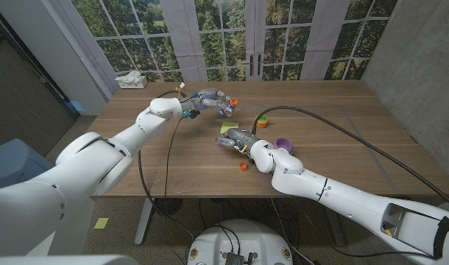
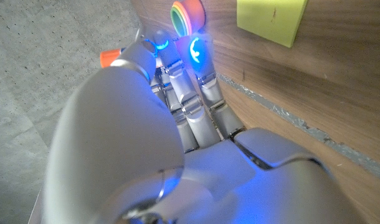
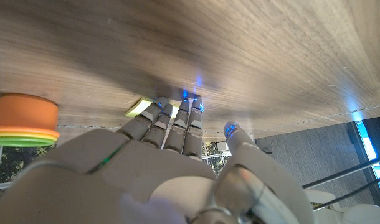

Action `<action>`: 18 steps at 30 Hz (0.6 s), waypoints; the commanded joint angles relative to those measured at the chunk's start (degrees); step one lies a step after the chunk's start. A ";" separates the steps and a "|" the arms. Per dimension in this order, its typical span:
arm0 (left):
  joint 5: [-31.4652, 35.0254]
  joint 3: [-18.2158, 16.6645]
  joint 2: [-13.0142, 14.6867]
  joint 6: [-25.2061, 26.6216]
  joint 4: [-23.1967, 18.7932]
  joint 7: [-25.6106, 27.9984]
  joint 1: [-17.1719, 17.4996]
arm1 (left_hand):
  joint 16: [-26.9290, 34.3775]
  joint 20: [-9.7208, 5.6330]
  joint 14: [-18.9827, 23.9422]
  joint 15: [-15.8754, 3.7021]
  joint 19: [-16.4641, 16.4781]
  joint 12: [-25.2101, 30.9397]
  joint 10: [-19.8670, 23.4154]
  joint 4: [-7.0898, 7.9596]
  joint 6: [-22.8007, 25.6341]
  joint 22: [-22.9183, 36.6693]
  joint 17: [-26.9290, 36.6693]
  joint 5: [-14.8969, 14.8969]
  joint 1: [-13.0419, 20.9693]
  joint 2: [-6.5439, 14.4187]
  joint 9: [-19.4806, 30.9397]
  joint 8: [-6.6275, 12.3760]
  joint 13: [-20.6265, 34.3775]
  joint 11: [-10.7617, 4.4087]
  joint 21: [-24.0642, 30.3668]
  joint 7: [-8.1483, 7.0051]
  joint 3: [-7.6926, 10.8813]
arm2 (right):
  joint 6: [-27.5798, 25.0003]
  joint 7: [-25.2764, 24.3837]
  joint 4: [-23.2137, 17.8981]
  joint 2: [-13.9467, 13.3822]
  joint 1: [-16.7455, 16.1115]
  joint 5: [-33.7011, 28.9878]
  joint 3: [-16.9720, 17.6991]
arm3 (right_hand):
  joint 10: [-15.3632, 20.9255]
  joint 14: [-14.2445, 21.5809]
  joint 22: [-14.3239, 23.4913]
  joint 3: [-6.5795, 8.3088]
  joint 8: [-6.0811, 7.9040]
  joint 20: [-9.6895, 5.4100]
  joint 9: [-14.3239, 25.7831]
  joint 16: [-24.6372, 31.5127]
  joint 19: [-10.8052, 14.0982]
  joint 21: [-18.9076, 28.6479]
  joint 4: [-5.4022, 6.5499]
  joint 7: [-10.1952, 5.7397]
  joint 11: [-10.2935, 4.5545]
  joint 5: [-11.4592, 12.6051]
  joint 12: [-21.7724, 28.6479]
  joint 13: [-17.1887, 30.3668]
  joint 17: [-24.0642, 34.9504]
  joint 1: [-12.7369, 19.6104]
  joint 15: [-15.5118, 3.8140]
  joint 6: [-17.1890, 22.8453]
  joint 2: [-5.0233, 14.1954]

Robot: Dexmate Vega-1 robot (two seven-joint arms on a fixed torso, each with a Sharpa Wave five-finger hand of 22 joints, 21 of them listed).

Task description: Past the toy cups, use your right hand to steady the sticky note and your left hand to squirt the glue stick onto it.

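Note:
A yellow-green sticky note (image 1: 228, 126) lies mid-table, past the toy cups. My right hand (image 1: 237, 138) reaches to it with fingers stretched out, and its fingertips (image 3: 177, 109) touch the note's (image 3: 137, 107) near edge. My left hand (image 1: 210, 99) hovers over the table just beyond the note, fingers curled around a glue stick whose orange end (image 1: 234, 101) pokes out. In the left wrist view the orange end (image 2: 109, 57) shows behind the thumb, and the note (image 2: 271, 20) lies ahead of the fingers (image 2: 199, 81).
A stacked orange-and-green toy cup (image 1: 262, 121) stands right of the note, also visible as a cup (image 3: 25, 118) beside my right hand. A purple cup (image 1: 283, 145) and a small orange cup (image 1: 244, 166) sit by my right wrist. A tissue box (image 1: 132, 79) is at the far left corner.

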 commanded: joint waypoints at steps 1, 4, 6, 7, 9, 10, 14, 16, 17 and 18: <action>1.86 -1.21 6.48 3.23 -18.08 7.34 6.67 | 0.27 -6.31 -0.56 -1.62 0.75 0.38 7.63 -0.06 4.28 0.11 -0.01 0.45 1.76 2.37 0.38 0.43 0.31 -6.58 0.00 -2.60 0.33 | 0.58 -1.78 -1.93 -1.05 -1.84 0.58 1.50 | -1.09 -0.33 0.35 0.06 -0.29 -1.89 -0.04 -0.08 1.17 -0.43 -0.55 -0.39 0.10 -0.08 -0.42 0.16 -0.05 -0.04 -5.15 -0.65 0.04; 1.73 -1.47 7.14 3.94 -19.55 8.19 7.44 | 0.30 -6.33 -0.43 -1.61 0.81 0.41 7.69 -0.06 4.27 0.14 0.01 0.47 1.73 2.35 0.38 0.42 0.33 -6.46 0.06 -2.56 0.27 | 0.97 -2.11 -2.23 -1.28 -2.12 0.49 1.66 | -1.21 -0.34 0.35 0.03 -0.31 -1.70 -0.04 -0.09 1.15 -0.50 -0.73 -0.41 0.09 -0.07 -0.45 0.16 -0.08 0.03 -5.05 -0.73 -0.05; 1.61 -1.75 7.62 4.52 -20.67 9.02 8.10 | 0.30 -6.33 -0.38 -1.61 0.82 0.45 7.83 -0.07 4.34 0.14 0.01 0.49 1.75 2.38 0.38 0.44 0.32 -6.47 0.04 -2.59 0.28 | 1.32 -2.51 -2.37 -1.42 -2.40 0.45 1.84 | -1.24 -0.38 0.35 0.04 -0.33 -1.65 -0.04 -0.12 1.13 -0.54 -0.84 -0.51 0.04 -0.06 -0.45 0.16 -0.10 0.09 -5.03 -0.79 -0.07; 1.60 -1.80 7.84 4.69 -21.00 9.16 8.26 | 0.29 -6.32 -0.36 -1.62 0.82 0.41 7.75 -0.06 4.34 0.14 0.01 0.49 1.73 2.36 0.38 0.44 0.32 -6.45 0.05 -2.56 0.25 | 1.31 -2.43 -2.50 -1.47 -2.45 0.48 1.91 | -1.31 -0.36 0.35 0.04 -0.35 -1.63 -0.04 -0.12 1.16 -0.55 -0.91 -0.58 0.00 -0.05 -0.47 0.16 -0.12 0.13 -5.00 -0.84 -0.07; 1.50 -2.02 8.30 5.21 -22.02 9.77 8.83 | 0.27 -6.32 -0.37 -1.62 0.86 0.43 7.81 -0.07 4.38 0.15 0.01 0.50 1.72 2.36 0.38 0.45 0.33 -6.40 0.07 -2.54 0.24 | 1.56 -2.91 -2.66 -1.61 -2.70 0.22 2.02 | -1.37 -0.41 0.35 0.03 -0.37 -1.61 -0.04 -0.14 1.17 -0.58 -1.02 -0.61 -0.03 -0.05 -0.48 0.16 -0.13 0.17 -5.01 -0.91 -0.10; 1.62 -2.05 8.62 5.50 -22.60 10.06 9.05 | 0.25 -6.35 -0.37 -1.62 0.87 0.40 7.74 -0.09 4.43 0.16 0.00 0.50 1.75 2.33 0.38 0.47 0.32 -6.46 0.09 -2.53 0.23 | 1.58 -2.56 -2.84 -1.69 -2.71 0.48 2.20 | -1.38 -0.43 0.35 0.04 -0.38 -1.59 -0.04 -0.15 1.18 -0.59 -1.05 -0.64 -0.03 -0.04 -0.48 0.17 -0.14 0.19 -5.05 -0.96 -0.10; 1.59 -2.55 9.76 6.69 -25.02 11.60 10.31 | 0.22 -6.36 -0.37 -1.62 0.86 0.42 7.83 -0.12 4.41 0.15 0.00 0.52 1.79 2.31 0.38 0.46 0.31 -6.61 0.07 -2.53 0.22 | 3.15 -3.94 -3.01 -1.97 -3.58 1.18 3.24 | -1.67 -0.42 0.35 0.07 -0.48 -1.53 -0.04 -0.20 1.20 -0.68 -1.46 -0.91 -0.12 0.00 -0.56 0.16 -0.24 0.44 -4.98 -1.27 -0.19; 1.94 -2.82 10.42 7.01 -26.36 12.81 11.07 | 0.19 -6.34 -0.38 -1.62 0.85 0.44 7.85 -0.12 4.41 0.13 -0.01 0.54 1.80 2.34 0.37 0.45 0.35 -6.55 0.04 -2.52 0.23 | 4.68 -5.19 -2.92 -2.15 -4.25 1.85 4.05 | -2.07 -0.72 0.35 0.06 -0.60 -1.45 -0.04 -0.37 1.22 -0.79 -1.87 -1.22 -0.33 0.03 -0.67 0.16 -0.33 0.65 -4.66 -1.67 -0.34; 2.46 -2.82 10.81 7.11 -27.08 13.55 11.38 | 0.18 -6.35 -0.37 -1.62 0.86 0.43 7.84 -0.13 4.34 0.13 -0.01 0.54 1.83 2.34 0.37 0.42 0.34 -6.49 0.03 -2.48 0.23 | 5.29 -5.63 -2.89 -2.24 -4.50 2.11 4.38 | -2.51 -0.75 0.35 0.02 -0.86 -1.31 -0.05 -0.40 1.13 -0.92 -2.16 -1.64 -0.34 0.06 -0.79 0.16 -0.38 0.77 -4.66 -2.47 -0.40; 2.51 -2.98 11.08 7.39 -27.71 14.09 11.75 | 0.17 -6.36 -0.37 -1.62 0.85 0.41 7.80 -0.15 4.33 0.13 -0.01 0.55 1.84 2.32 0.37 0.41 0.34 -6.58 0.03 -2.47 0.22 | 5.78 -6.17 -2.86 -2.29 -4.74 2.16 4.62 | -2.85 -0.75 0.35 -0.04 -0.97 -1.05 -0.05 -0.40 1.06 -1.03 -2.34 -2.02 -0.43 0.07 -0.86 0.16 -0.39 0.80 -4.67 -2.91 -0.45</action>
